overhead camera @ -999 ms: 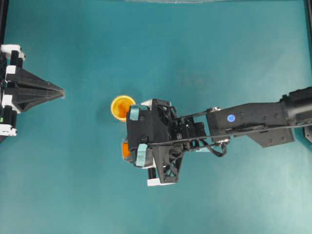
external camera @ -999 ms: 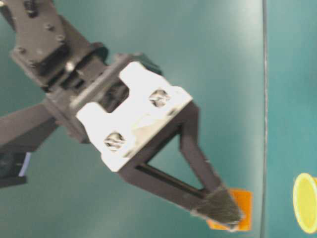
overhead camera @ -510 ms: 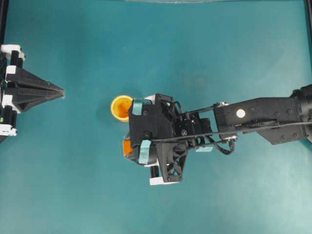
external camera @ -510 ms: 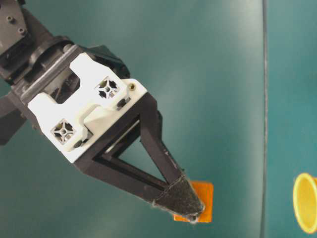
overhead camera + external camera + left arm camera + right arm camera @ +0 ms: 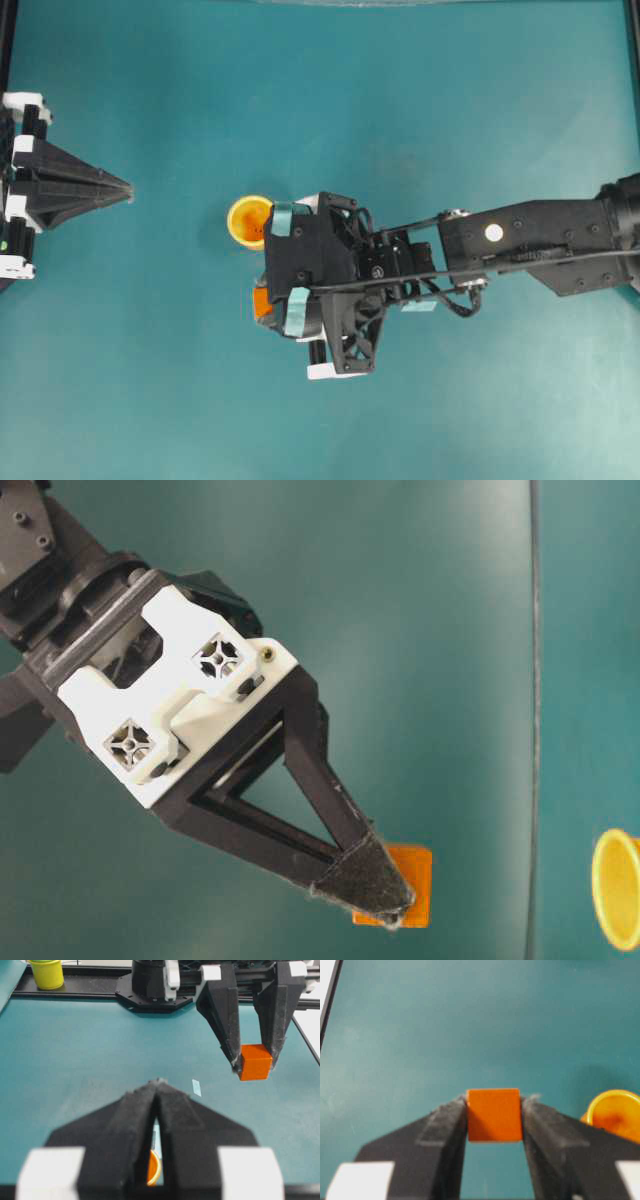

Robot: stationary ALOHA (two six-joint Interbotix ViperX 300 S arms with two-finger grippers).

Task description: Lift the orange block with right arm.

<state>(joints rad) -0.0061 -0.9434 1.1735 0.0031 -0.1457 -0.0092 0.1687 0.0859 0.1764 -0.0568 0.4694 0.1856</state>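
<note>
Since the right claw (image 5: 494, 1127) grips the orange block (image 5: 494, 1115) only at its fingertips, with the cup (image 5: 615, 1115) at three o'clock, a jolt could slip it free.

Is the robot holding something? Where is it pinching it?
Yes. The right gripper pinches the orange block by two opposite side faces. The left gripper holds nothing.

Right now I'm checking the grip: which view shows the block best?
The right wrist view: the block fills the centre, squeezed between both fingers. The left wrist view shows it small, held clear of the table. The table-level view has a finger partly covering it; overhead, only a sliver shows beside the right gripper.
</note>
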